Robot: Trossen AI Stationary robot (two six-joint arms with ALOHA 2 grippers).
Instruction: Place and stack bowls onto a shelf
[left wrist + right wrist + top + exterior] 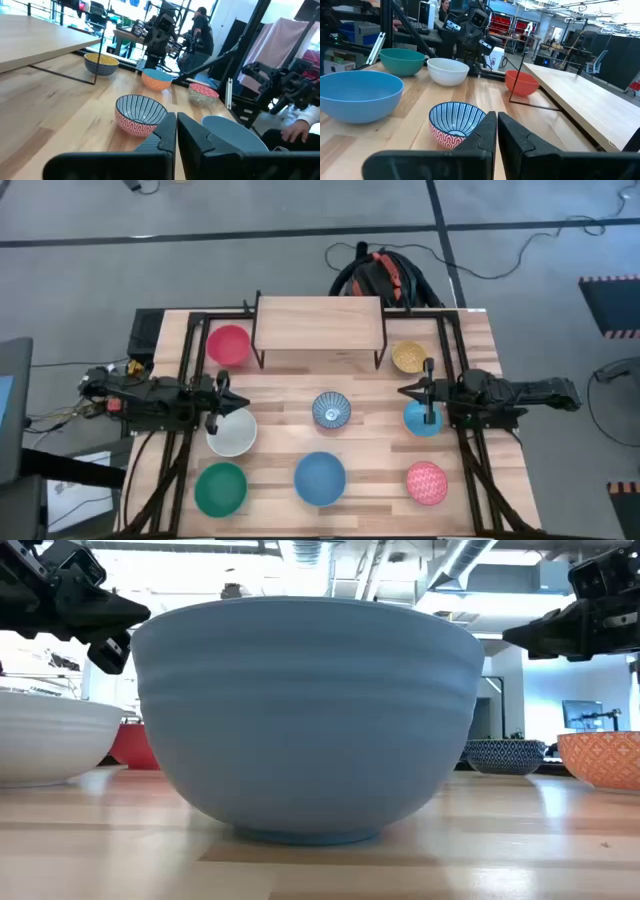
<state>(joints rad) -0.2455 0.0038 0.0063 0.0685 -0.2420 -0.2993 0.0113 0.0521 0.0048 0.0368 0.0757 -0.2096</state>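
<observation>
Shelf bare w/ all bowls on table, both hands shut & empty: left hand over white bowl, right hand by light blue bowl; next move likely needs a hand opened for 1st pick.

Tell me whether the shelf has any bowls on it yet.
Empty: the shelf shows a bare board from above, and every bowl in view sits on the table.

Background: grey floor crossed by dark tape lines and loose cables; open ceiling with ducts and bright lights; a person among workstations beyond the table.
</observation>
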